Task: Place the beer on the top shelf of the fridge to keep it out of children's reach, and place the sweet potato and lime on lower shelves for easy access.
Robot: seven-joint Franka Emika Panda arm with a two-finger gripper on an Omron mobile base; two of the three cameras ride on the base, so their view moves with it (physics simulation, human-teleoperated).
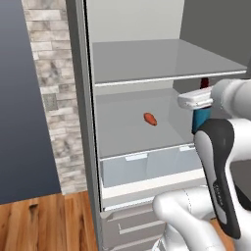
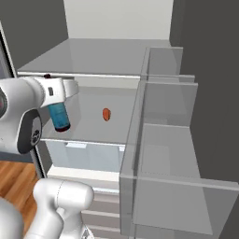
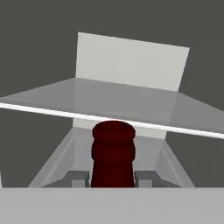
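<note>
My gripper is shut on the beer, whose dark red neck rises between the fingertips. From the base views the beer hangs upright under the white hand, in front of the open fridge. Its cap is about level with the top shelf's pale rim. The sweet potato lies on the lower shelf near its middle. The lime is out of view.
A translucent bluish drawer sits under the lower shelf, with grey drawers below it. The open door's grey racks stand close on the right. A stone wall and wooden floor lie to the left.
</note>
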